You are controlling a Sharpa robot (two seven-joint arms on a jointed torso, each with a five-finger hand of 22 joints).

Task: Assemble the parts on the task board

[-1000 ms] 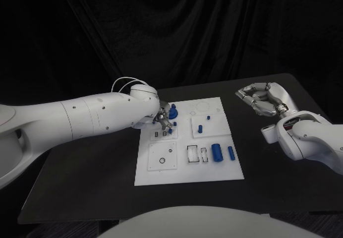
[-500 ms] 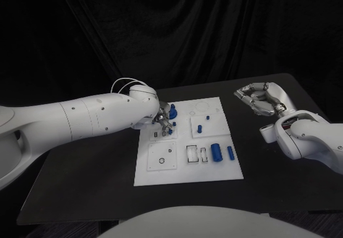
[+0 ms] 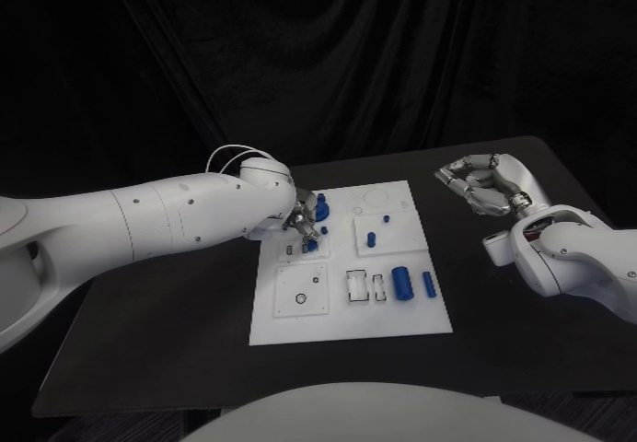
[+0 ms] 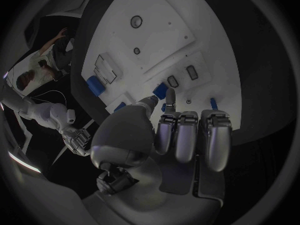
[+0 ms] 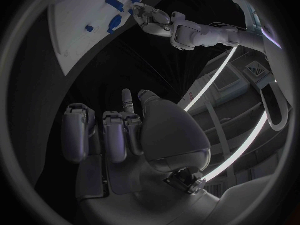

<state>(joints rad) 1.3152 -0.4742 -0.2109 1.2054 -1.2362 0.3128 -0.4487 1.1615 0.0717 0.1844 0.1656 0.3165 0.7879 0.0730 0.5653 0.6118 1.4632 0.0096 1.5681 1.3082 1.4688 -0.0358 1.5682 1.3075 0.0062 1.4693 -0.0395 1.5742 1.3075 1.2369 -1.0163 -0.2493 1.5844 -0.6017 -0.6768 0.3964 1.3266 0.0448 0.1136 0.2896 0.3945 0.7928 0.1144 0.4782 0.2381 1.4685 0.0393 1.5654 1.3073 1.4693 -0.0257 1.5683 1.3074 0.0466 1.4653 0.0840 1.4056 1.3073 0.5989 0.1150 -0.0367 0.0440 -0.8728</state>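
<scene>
Your left hand is hovering low over the far-left part of the task board, its fingers bunched and pointing down. In the left wrist view you can see a small blue peg at the tip of the thumb and forefinger, apparently pinched there, right above two dark rectangular slots in the board. Just past those fingertips a larger blue round part is standing on the board, touching or almost touching the hand; you cannot tell which.

Your right hand is hanging in the air well off the board's far-right corner, above the black table. Its fingers are curled in, and nothing is lying in them in the right wrist view.

Between the two hands, on the raised square panel beside your left hand, you are looking at two blue pieces: a tiny stud and an elongated pin nearer you. Further toward you from the left hand, two blue cylinders are lying side by side: a thicker one and a thinner one. Next to them are two black-outlined rectangular pockets, a larger one and a narrower one. The near-left panel is carrying two dark rings, a larger one and a smaller one.
</scene>
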